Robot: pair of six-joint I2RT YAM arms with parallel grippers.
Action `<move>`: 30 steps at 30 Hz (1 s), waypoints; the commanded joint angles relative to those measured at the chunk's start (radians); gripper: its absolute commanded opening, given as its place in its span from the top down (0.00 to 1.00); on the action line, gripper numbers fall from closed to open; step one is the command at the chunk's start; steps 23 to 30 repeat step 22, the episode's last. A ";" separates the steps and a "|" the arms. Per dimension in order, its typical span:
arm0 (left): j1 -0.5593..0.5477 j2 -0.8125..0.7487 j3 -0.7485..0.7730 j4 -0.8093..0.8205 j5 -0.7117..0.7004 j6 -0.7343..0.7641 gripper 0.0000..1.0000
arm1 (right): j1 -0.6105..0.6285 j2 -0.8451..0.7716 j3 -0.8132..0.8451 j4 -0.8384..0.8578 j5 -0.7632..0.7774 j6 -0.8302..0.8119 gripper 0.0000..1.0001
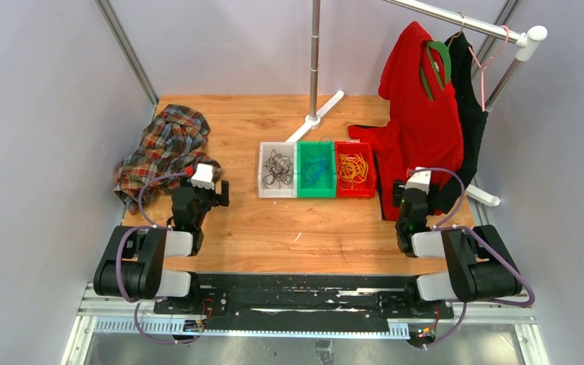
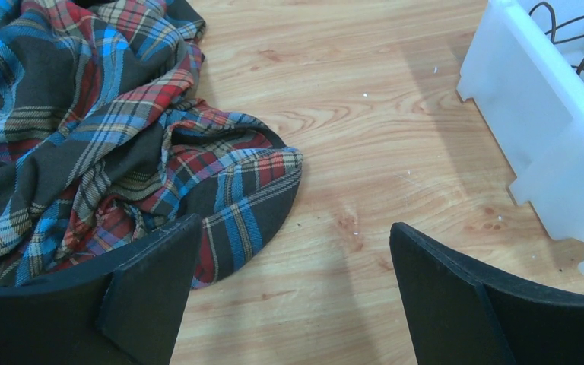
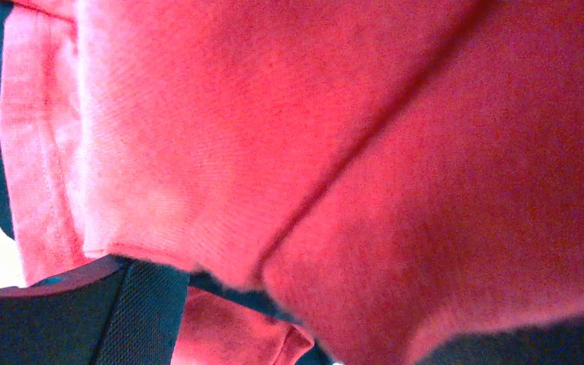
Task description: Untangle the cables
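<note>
Wooden counter with black cables, blue cables and yellow cables sorted into adjoining bins. Left end effector spread wide, empty; right end effector, open, beside red garment: fabric might snag.

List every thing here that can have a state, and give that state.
black cables, coiled in the white bin
blue cables, piled in the green bin
yellow cables, coiled in the red bin
plaid shirt, crumpled on the table
red garment, hanging from the rail
left gripper, open
right gripper, open
</note>
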 commanded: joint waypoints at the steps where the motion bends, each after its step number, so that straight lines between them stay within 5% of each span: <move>1: 0.009 0.006 0.009 0.087 -0.027 -0.006 0.02 | -0.068 0.023 0.013 0.091 -0.182 0.001 0.25; 30: 0.009 0.005 0.015 0.073 -0.061 -0.018 0.02 | -0.069 0.028 0.034 0.060 -0.192 -0.002 0.24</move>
